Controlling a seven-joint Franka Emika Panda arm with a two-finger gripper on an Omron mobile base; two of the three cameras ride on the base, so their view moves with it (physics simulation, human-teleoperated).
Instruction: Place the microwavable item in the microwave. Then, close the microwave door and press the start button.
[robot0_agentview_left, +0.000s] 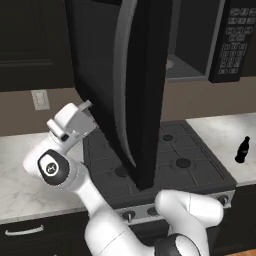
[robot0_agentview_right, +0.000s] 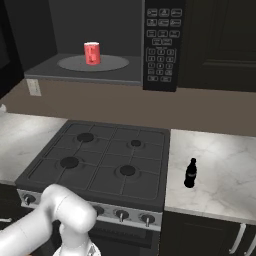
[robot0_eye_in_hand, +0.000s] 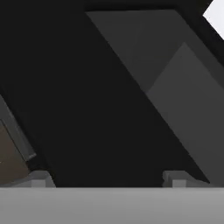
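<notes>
marble counter (robot0_agentview_right: 220, 165) (bottle (robot0_agentview_right: 190, 173) on it) | red cup (robot0_agentview_right: 92, 53) in microwave (robot0_agentview_right: 100, 65) | gripper (robot0_eye_in_hand: 107, 178) spread wide, empty

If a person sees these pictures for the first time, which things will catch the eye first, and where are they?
The red cup stands out first: it stands upright on the round grey turntable plate inside the open microwave. Next is the wide black microwave door, swung out over the stove, with the robot's hand close at its outer side. A small black cola bottle stands alone on the marble counter right of the stove.
</notes>
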